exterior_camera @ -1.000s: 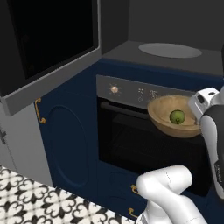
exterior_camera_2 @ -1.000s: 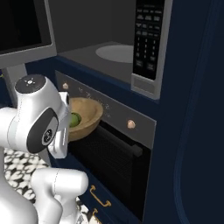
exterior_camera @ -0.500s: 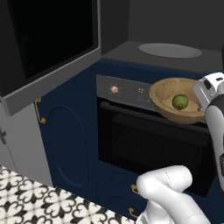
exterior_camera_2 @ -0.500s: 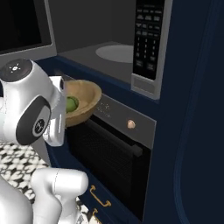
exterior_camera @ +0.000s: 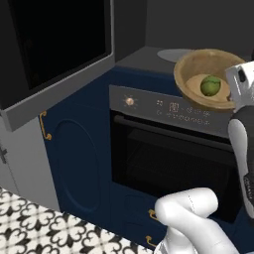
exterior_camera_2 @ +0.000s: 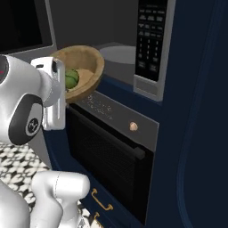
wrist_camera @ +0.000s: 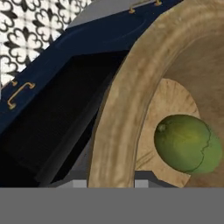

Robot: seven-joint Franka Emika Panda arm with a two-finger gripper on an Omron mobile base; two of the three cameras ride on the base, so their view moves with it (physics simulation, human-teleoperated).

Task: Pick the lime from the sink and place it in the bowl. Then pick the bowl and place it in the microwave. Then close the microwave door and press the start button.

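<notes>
Rising since a second ago, the bowl (exterior_camera: 207, 79) is now riding above the oven's control strip (exterior_camera: 168, 108) instead of in front of the oven (exterior_camera_2: 111, 160) glass, and we are carrying it toward the microwave (exterior_camera_2: 153, 46) cavity beyond. Our gripper (wrist_camera: 111, 181) is clamping the bowl's near rim, one finger on each side of the wall, in the hand view. Inside the bowl, the lime (exterior_camera: 210, 85) is lying loose on the floor, just beside the inner wall. We are judging the wooden bowl to be stiff and fairly light, so the rim is a sound place to hold; the lime, round and smooth, is likely to roll if we are tilting the bowl, and we are keeping it tilted on the way to the microwave.
</notes>
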